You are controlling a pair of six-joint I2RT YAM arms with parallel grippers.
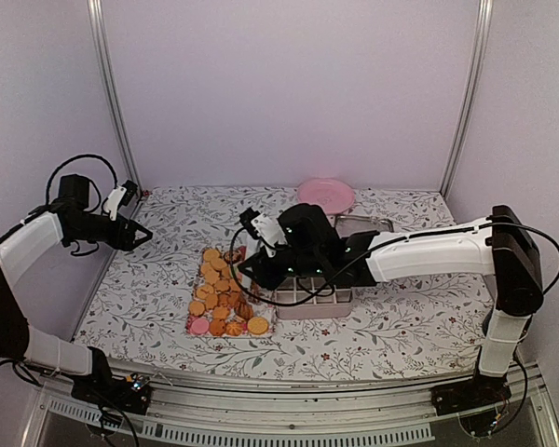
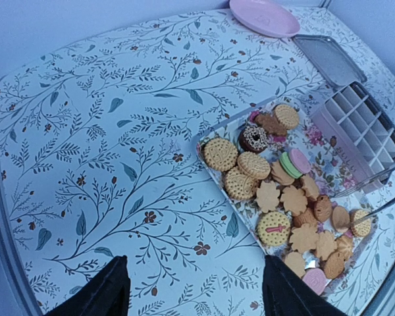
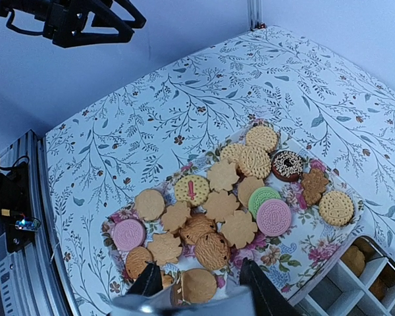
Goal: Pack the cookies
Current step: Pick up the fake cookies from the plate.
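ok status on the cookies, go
Left tool open, empty, off to the side. Right tool holding tongs over a cookie at the tray edge. Most cookies unpacked. Nothing blocking.

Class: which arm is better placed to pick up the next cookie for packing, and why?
Right. The right gripper holds tongs just above the cookies on the tray, one cookie between their tips, the box beside it. The left gripper is open over bare table, off to the tray's side.

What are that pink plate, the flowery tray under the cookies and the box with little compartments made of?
Pink plate: probably plastic or glazed ceramic, smooth and evenly coloured with a soft sheen. Flowery tray: looks like printed metal, thin raised rim. Compartment box: seemingly pale moulded plastic, thin matte dividers.
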